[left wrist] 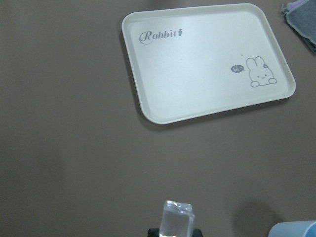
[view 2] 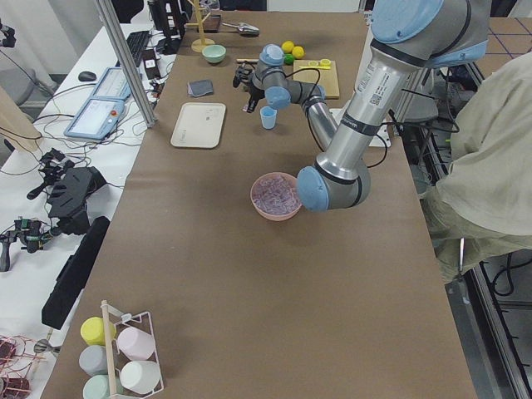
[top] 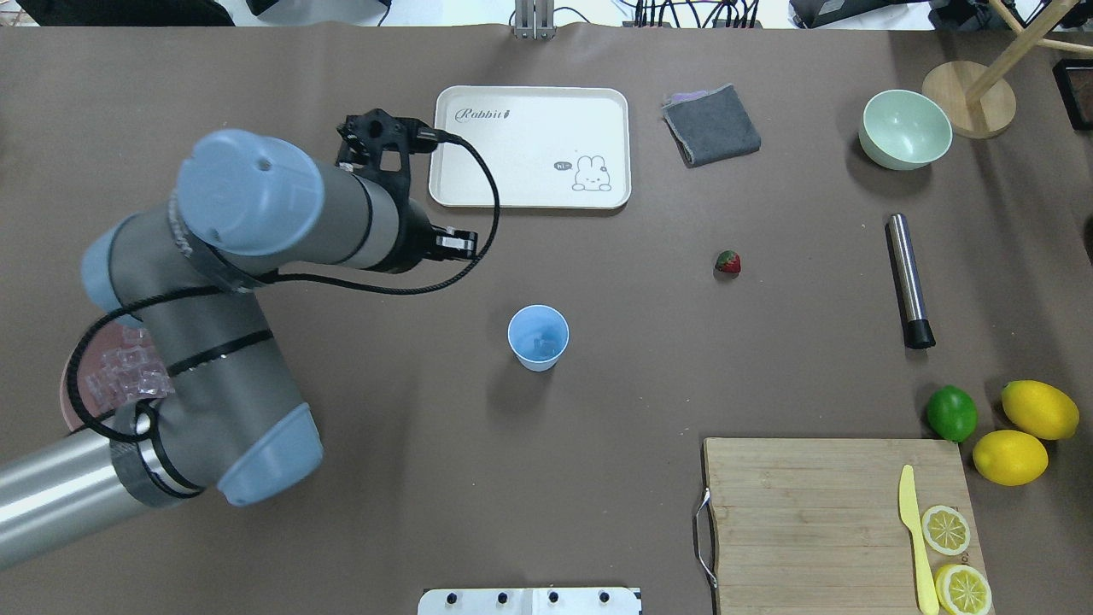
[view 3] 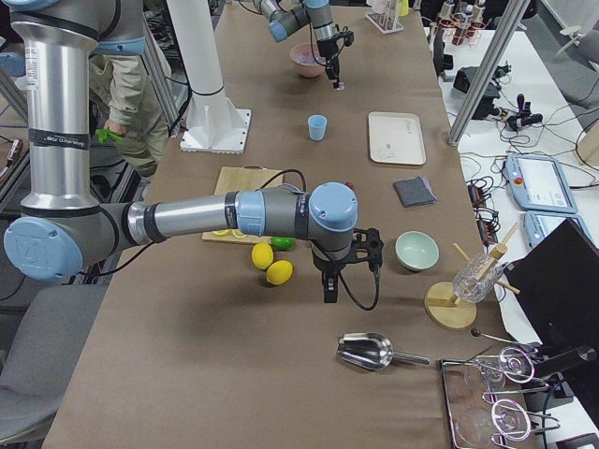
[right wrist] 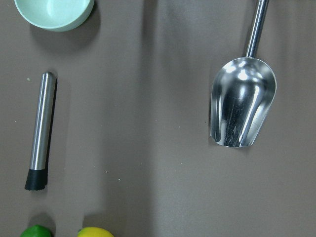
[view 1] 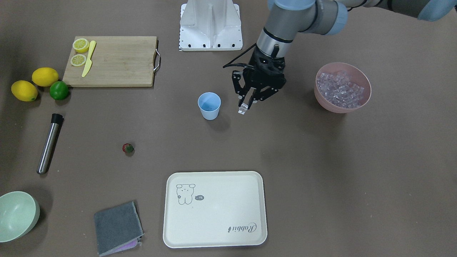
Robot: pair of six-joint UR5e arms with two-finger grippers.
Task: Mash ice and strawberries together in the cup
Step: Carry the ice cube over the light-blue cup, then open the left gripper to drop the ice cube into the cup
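The light-blue cup (view 1: 209, 105) (top: 538, 337) stands upright mid-table. My left gripper (view 1: 245, 106) hangs just beside it, on the pink bowl's side, shut on one clear ice cube (view 1: 242, 110) (left wrist: 177, 217). The cup's rim (left wrist: 296, 230) shows at the bottom right of the left wrist view. More ice (view 1: 339, 89) fills the pink bowl (view 1: 330, 105). The strawberry (view 1: 127, 148) (top: 727, 262) lies alone on the table. My right gripper (view 3: 329, 281) shows only in the exterior right view, near the lemons, and I cannot tell whether it is open or shut.
A steel muddler (view 1: 50, 142) (right wrist: 39, 131) lies near the lime (view 1: 59, 90) and lemons (view 1: 45, 76). A cream tray (view 1: 214, 228), grey cloth (view 1: 116, 226), pale green bowl (view 1: 16, 216), cutting board (view 1: 117, 60) and metal scoop (right wrist: 242, 108) are around. A person (view 2: 490, 183) stands beside the table.
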